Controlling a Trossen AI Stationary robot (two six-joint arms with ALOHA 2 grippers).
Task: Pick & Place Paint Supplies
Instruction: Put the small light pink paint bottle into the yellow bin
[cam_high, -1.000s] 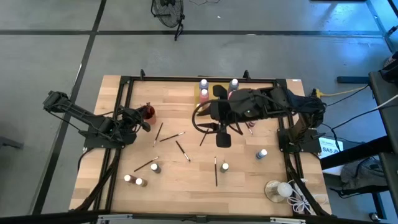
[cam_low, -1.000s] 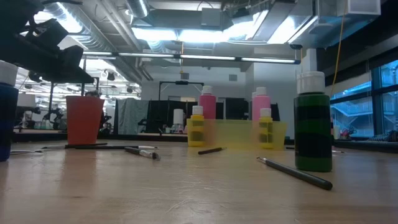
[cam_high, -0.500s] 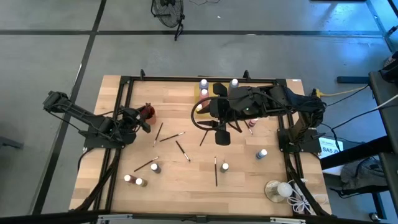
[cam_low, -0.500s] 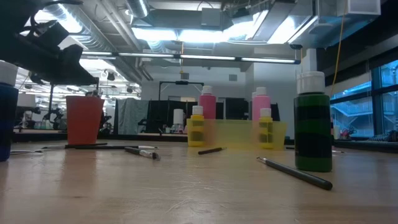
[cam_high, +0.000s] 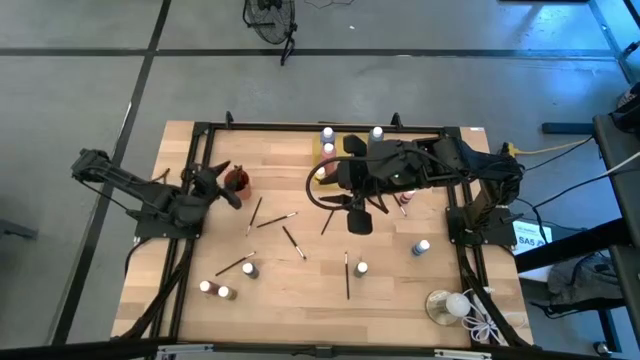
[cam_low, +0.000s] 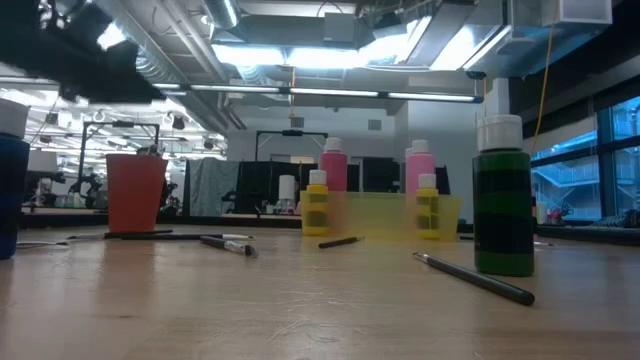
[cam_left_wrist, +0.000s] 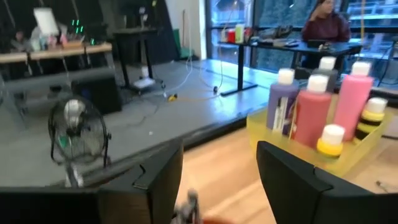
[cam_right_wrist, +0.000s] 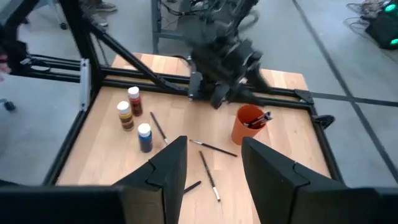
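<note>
On the wooden table (cam_high: 300, 290), loose paintbrushes (cam_high: 285, 238) and bottles (cam_high: 248, 269) remain mid-surface. Left gripper (cam_high: 215, 180) hovers beside the red cup (cam_high: 238, 180) holding brushes, fingers apart, empty. Right gripper (cam_high: 352, 205), fingers apart, hangs near the yellow tray (cam_left_wrist: 348, 152). Advice: descend squarely over one brush, close at mid-handle.

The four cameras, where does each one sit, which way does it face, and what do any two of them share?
High view: overhead, straight down on the table; both arms show.
Low view: at tabletop height, level across to the red cup and yellow tray; dark arm parts at upper left.
Left wrist view: past the open left hand, toward the tray's bottles.
Right wrist view: past the open right hand, over loose brushes toward the cup and left arm.
Shared: the cup, in the low and right wrist views.
</note>
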